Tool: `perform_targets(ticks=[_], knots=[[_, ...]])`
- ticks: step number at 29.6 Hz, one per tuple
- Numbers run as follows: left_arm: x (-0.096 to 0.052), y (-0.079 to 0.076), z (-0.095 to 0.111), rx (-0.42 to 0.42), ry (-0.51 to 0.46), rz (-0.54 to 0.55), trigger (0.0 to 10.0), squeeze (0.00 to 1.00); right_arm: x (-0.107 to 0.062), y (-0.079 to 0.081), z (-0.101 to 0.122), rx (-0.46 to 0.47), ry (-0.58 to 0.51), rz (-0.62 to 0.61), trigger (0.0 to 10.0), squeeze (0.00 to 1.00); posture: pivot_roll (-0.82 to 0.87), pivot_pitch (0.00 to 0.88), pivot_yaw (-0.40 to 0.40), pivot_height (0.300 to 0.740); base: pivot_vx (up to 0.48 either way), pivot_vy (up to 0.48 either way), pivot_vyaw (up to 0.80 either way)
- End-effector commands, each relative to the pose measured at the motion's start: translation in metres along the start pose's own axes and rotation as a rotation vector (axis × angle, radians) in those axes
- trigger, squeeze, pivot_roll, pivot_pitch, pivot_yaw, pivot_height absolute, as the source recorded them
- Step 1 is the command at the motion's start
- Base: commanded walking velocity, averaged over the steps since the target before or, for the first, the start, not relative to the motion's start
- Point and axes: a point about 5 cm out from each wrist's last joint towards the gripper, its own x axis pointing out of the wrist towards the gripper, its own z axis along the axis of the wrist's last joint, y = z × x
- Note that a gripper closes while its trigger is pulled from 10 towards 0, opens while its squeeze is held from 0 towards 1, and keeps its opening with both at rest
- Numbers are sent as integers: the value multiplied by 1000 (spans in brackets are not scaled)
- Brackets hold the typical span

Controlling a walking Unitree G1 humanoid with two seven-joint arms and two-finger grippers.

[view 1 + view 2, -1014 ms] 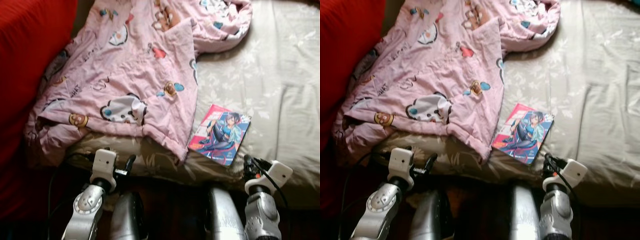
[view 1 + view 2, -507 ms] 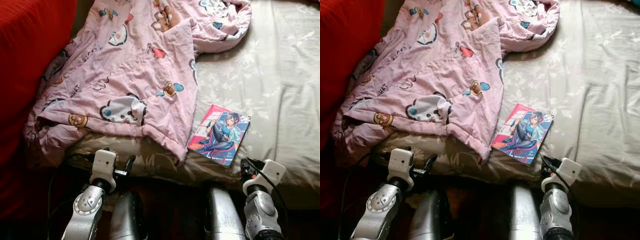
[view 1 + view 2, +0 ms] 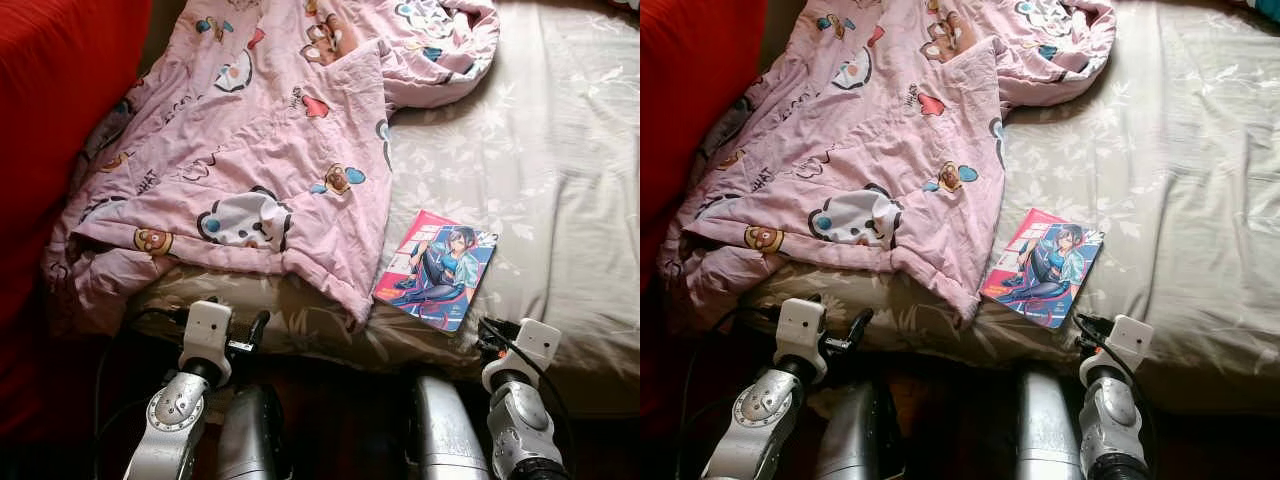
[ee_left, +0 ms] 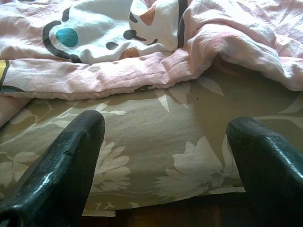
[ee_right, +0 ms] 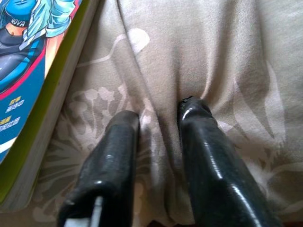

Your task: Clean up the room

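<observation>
A glossy comic book (image 3: pixel 436 268) with a blue-haired figure on its cover lies on the beige floral bed sheet (image 3: pixel 560 180), near the bed's front edge. A crumpled pink cartoon blanket (image 3: pixel 250 150) covers the bed's left half. My right gripper (image 3: pixel 486 335) is at the bed's front edge, just right of the book's near corner. In the right wrist view the right gripper (image 5: pixel 158 116) is open by a narrow gap, tips against the sheet, with the book (image 5: pixel 28 71) beside it. My left gripper (image 4: pixel 165 127) is wide open below the blanket's hem (image 4: pixel 142 71).
A large red cushion or cover (image 3: pixel 60 100) stands along the bed's left side. The right half of the sheet is bare and wrinkled. Dark floor lies under my arms in front of the bed.
My right gripper has moved only slightly, down and a little left, at the bed's front edge beside the book. The left arm has stayed put.
</observation>
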Motion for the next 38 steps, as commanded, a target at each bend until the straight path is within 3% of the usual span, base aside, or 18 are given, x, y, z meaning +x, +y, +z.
perform_targets(ticks=[1, 9, 16, 31, 38], knots=[[-6, 3, -12, 9, 52, 11, 10000, 0, -8, 0, -22, -1, 89, -6, 0, 0, -11, 261, 113, 582, 0, 0, 0], [-6, 4, -12, 11, 55, 11, 10000, 0, -8, 0, -21, -2, 86, -11, 0, 0, -11, 258, 115, 582, 0, 0, 0], [-6, 4, -12, 14, 57, 13, 10000, 0, -7, -13, -13, -56, 45, -106, 0, 0, -12, 262, 116, 582, 0, 0, 0], [-5, 2, -12, 12, 56, 5, 10000, 0, -22, -70, -1, -190, -54, -460, 0, 0, -19, 264, 115, 582, 0, 0, 0], [-5, 1, -13, 12, 56, 3, 10000, 0, -29, -80, -7, -187, -36, -537, 0, 0, -21, 263, 113, 582, 0, 0, 0]])
